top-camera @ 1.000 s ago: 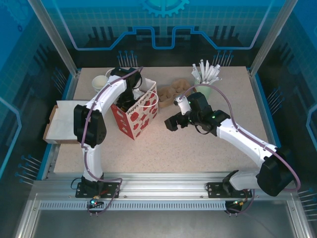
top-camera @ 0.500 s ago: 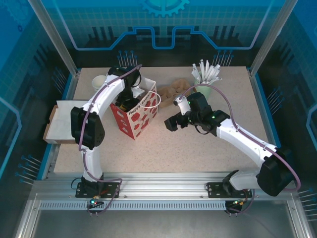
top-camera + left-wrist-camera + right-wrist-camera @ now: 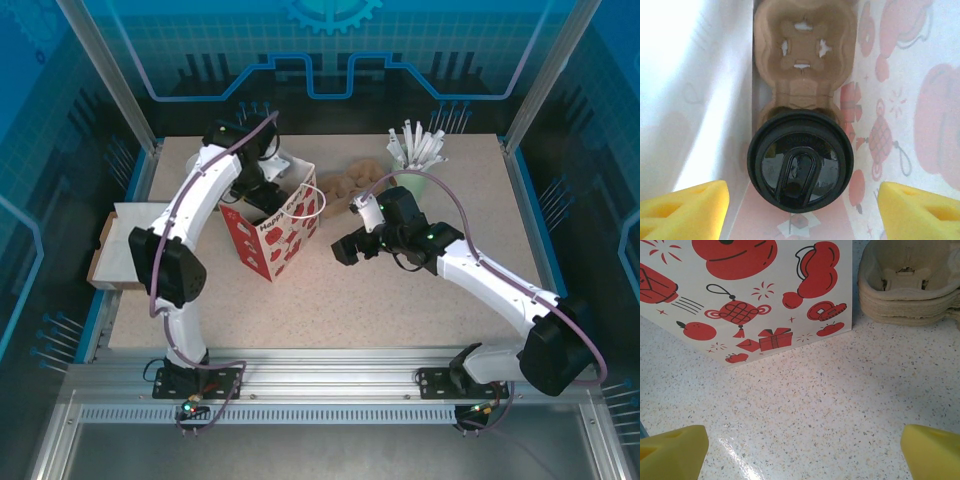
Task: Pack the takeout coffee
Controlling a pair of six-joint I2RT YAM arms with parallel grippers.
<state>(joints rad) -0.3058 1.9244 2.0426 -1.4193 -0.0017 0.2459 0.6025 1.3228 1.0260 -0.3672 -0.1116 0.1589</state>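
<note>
On the desk (image 3: 400,300) stands the red-and-white bag (image 3: 278,238), just ahead of the right end effector (image 3: 800,450), which is spread wide and grips nothing. Inside the bag, a cardboard carrier (image 3: 805,55) holds the coffee (image 3: 800,167) directly beneath the left end effector (image 3: 802,207), whose fingers are spread wide, clear of it.

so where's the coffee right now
In the left wrist view the coffee stands inside the bag, on the near end of the cardboard carrier at its bottom. From above, the bag is left of centre on the table.
</note>
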